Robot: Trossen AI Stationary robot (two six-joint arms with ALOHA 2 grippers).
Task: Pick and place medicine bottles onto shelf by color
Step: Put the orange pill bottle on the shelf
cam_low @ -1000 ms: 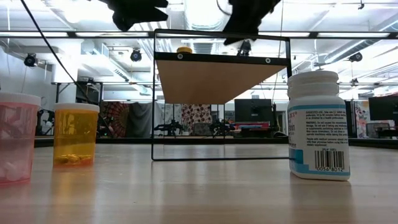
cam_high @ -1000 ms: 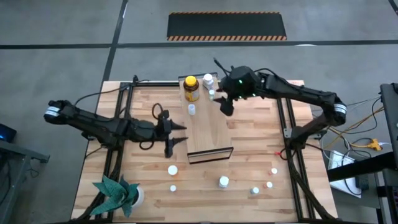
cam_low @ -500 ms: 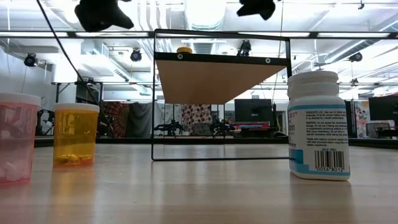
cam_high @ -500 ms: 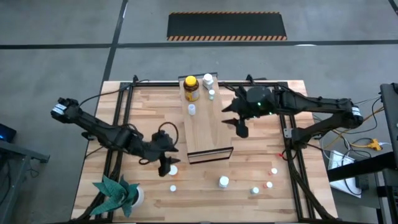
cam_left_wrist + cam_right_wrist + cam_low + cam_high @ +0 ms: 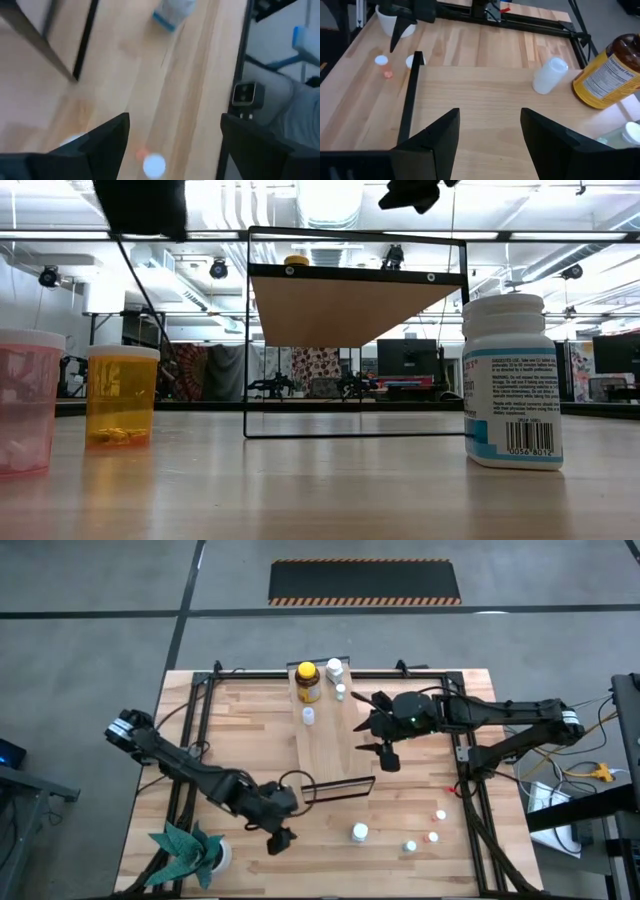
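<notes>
A green paper plant (image 5: 183,846) in a white pot sits at the table's (image 5: 420,765) near left corner. Beyond the table's far edge, a black mat (image 5: 365,581) with striped borders lies on the grey floor. A yellow plug (image 5: 601,771) lies among cables on the floor to the right.

Amber bottle (image 5: 308,686), perhaps yellow-capped.
</notes>
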